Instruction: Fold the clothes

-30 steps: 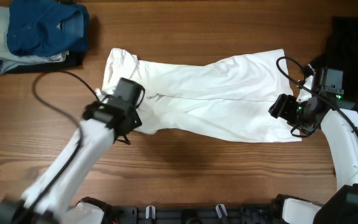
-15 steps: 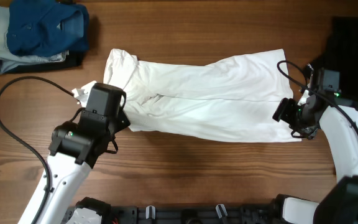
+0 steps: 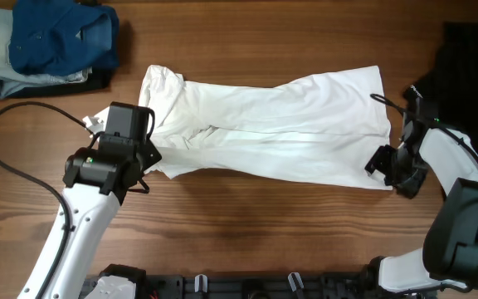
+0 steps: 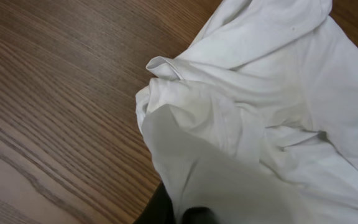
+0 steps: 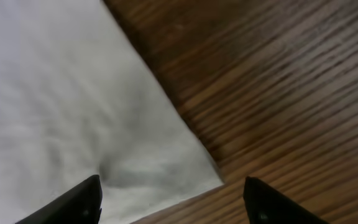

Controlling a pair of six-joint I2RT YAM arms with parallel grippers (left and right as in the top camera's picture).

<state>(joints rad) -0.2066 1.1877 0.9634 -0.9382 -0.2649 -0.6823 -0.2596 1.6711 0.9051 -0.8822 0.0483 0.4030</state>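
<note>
One white shirt (image 3: 272,133) lies stretched lengthwise across the desk (image 3: 247,241). Left end effector (image 4: 179,211) looks clamped on bunched cloth at its left edge, tips buried in fabric. Right end effector (image 5: 174,198) gapes wide above the near right corner, holding nothing. Risk: if the left pulls while that corner is unpinned, the whole shirt slides and creases instead of folding; a thin pinch could also slip free.
</note>
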